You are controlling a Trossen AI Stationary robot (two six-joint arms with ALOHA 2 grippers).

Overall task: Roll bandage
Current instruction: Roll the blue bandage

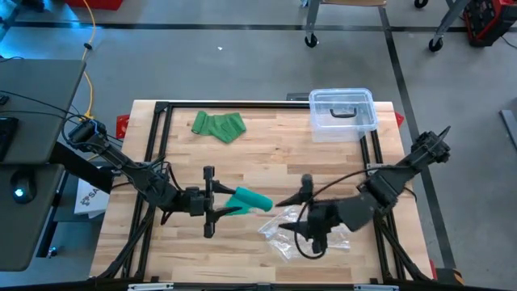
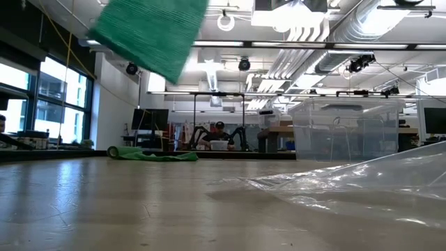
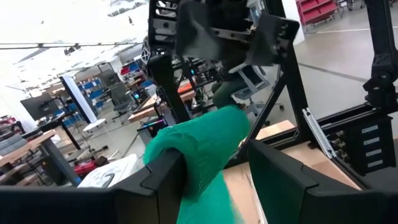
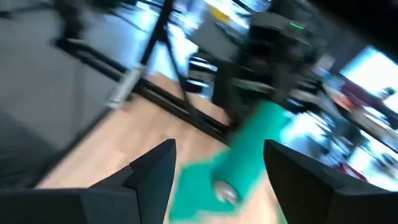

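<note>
Left gripper [image 1: 230, 212] has the green bandage [image 1: 252, 200] hanging on one finger, holding it up off the table [image 1: 266, 149] near the middle. Looks mid-roll to me: partly rolled tube, loose tail hanging. Right gripper [image 1: 292, 229] sits just beside it, spread wide, over the plastic wrapper [image 1: 284, 239]. Next it probably needs to catch that tail.

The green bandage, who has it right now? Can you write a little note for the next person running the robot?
Left pincer: part open, with the green bandage on one finger, held above the table's middle, partly rolled with a loose tail hanging.
Right pincer: open, facing the roll's end, not touching it.
A second green bandage lies crumpled at the far side; clear container sits at the far right; plastic wrapper lies under the right arm.
Done: roll started. Left: wind in the tail, then probably the other bandage.
</note>
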